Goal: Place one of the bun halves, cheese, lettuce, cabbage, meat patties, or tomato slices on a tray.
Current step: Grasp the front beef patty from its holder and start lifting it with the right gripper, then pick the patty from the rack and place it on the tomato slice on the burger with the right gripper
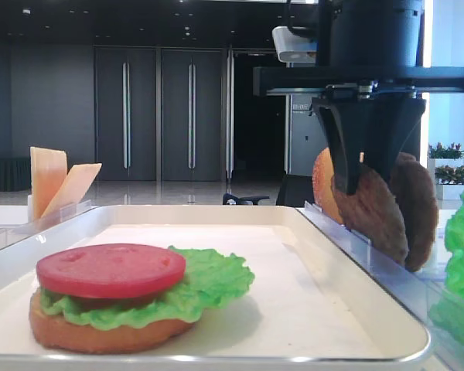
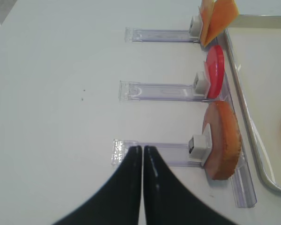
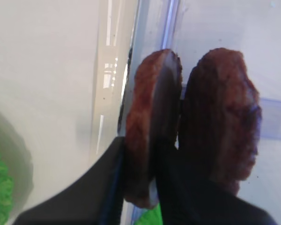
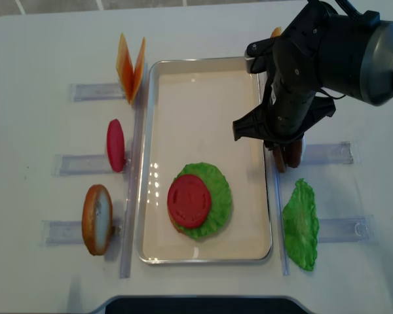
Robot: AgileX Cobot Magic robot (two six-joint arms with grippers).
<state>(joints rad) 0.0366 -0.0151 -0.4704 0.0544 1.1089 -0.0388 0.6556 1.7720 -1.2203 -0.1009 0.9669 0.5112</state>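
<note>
Two dark-brown meat patties stand on edge in a clear rack just right of the white tray (image 4: 206, 258). My right gripper (image 3: 143, 150) is shut on the nearer patty (image 3: 143, 122), one finger on each face; the other patty (image 3: 225, 122) stands beside it. From the high exterior view the gripper (image 1: 363, 174) comes down onto that patty (image 1: 375, 212). On the tray sits a bun half (image 1: 93, 332) topped with lettuce (image 1: 213, 280) and a tomato slice (image 1: 110, 269). My left gripper (image 2: 143, 149) is shut and empty, above the table beside a racked bun half (image 2: 222, 140).
Left of the tray, clear racks hold cheese slices (image 4: 131, 62), a tomato slice (image 4: 115, 145) and a bun half (image 4: 96, 219). Right of the tray, a lettuce leaf (image 4: 301, 226) lies on a rack and another bun (image 1: 322, 185) stands behind the patties.
</note>
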